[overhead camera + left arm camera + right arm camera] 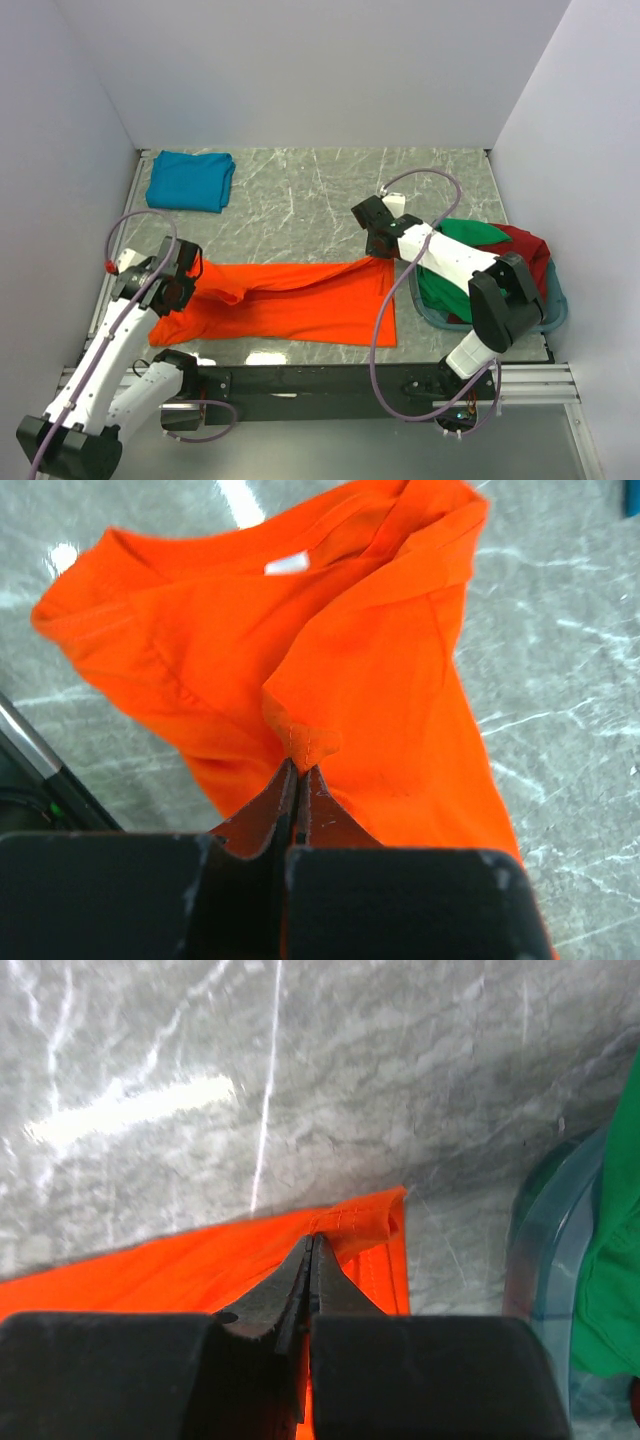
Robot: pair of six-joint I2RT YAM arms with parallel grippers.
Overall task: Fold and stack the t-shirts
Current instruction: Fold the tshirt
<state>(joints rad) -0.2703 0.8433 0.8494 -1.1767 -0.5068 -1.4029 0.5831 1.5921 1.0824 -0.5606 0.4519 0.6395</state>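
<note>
Left fingers (268, 818): pressed together on a small pinch of the orange t-shirt (380, 650), close to its collar end. The white neck label (287, 564) lies beyond the pinch, and the cloth around it is bunched in loose folds.

Right fingers (272, 1298): likewise closed, clamping the hemmed corner at the shirt's opposite end. This corner sits just beside the rim of the grey-blue basket (535, 1250).

Overhead view: the orange t-shirt (290, 305) stretches from left to right across the near half of the marbled tabletop (300, 200). It spans the gap between the two arms. Its far edge runs from one grip to the other, while the near portion lies flat on the stone surface.

A teal t-shirt (190, 181), folded into a compact rectangle, rests in the far-left corner of the tabletop, well apart from the orange one.

The green t-shirt (470, 232) and the dark red t-shirt (530, 250) lie heaped, unfolded, in the basket (555, 310) at the right edge. The green one is towards the centre of the tabletop and the red one towards the wall. The right arm reaches across above them.
</note>
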